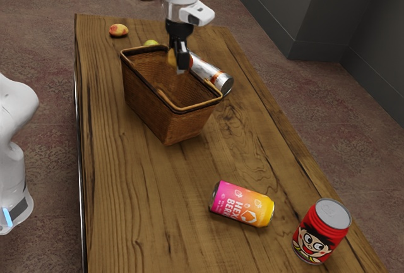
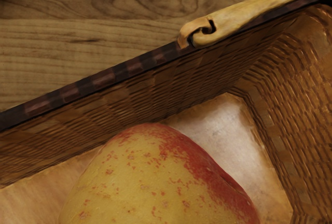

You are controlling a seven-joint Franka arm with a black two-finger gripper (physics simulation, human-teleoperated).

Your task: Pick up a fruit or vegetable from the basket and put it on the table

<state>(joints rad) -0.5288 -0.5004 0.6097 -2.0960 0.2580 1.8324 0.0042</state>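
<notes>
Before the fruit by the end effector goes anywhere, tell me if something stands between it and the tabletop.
Yes: the basket. Its woven wall stands between the fruit and the tabletop, so the fruit probably needs to pass over the rim. Just outside the basket lies a silver can, likely a second obstacle on that side.

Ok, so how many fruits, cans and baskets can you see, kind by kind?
Fruit: 3 (red-and-yellow one, green one partly hidden, large one by my gripper)
Cans: 3 (silver can, pink-and-orange can, red can)
Basket: 1
Total: 7
</notes>
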